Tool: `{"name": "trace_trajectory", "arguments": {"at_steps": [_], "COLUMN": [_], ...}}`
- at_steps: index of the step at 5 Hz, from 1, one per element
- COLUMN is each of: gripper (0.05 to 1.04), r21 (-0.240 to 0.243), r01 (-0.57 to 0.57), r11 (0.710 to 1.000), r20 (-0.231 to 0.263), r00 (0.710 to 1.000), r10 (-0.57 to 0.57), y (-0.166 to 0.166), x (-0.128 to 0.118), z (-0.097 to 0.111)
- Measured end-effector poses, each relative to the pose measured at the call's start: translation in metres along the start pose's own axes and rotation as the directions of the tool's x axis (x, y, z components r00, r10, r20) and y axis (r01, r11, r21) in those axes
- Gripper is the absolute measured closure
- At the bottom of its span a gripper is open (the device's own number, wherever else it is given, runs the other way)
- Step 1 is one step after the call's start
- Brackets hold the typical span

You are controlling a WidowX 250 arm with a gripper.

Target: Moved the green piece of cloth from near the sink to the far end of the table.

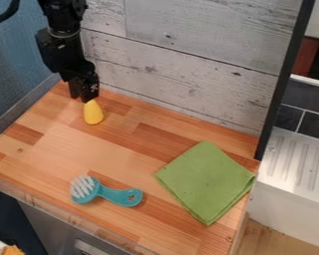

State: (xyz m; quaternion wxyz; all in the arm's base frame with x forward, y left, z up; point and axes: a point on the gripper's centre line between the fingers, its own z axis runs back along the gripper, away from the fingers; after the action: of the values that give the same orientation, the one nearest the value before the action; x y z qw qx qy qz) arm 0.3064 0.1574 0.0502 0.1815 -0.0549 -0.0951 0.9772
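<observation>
My gripper (85,98) hangs at the upper left of the table, close to the wooden back wall, pointing down. Directly below its tip stands a yellow pear-shaped object (93,113); whether the two touch, I cannot tell. The green cloth (207,181) lies flat and folded into a square at the right side of the table, its right corner at the edge near the white sink unit (296,169). A wide stretch of table separates the gripper from the cloth.
A teal brush (115,195) with white bristles lies near the front edge of the wooden table (76,149), left of the cloth. Behind the table rises a grey plank wall (189,74), ending at a black upright strip (282,89) on the right. A blue wall borders the left.
</observation>
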Motion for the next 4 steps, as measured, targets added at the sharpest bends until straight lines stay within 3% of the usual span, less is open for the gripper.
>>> {"name": "trace_trajectory", "arguments": {"at_steps": [1,2,4], "gripper": [0.083,0.083,0.083], "r21": [0.028,0.059,0.034], "r01": [0.003,0.082,0.22], "r11": [1.0,0.995,0.975], "r20": [0.022,0.007,-0.037], "r00": [1.0,0.997,0.975], "r10": [-0.003,-0.082,-0.219], "y": [0.005,0.032,0.092], "x": [0.002,-0.012,-0.043], "z": [-0.01,-0.012,0.021]}}
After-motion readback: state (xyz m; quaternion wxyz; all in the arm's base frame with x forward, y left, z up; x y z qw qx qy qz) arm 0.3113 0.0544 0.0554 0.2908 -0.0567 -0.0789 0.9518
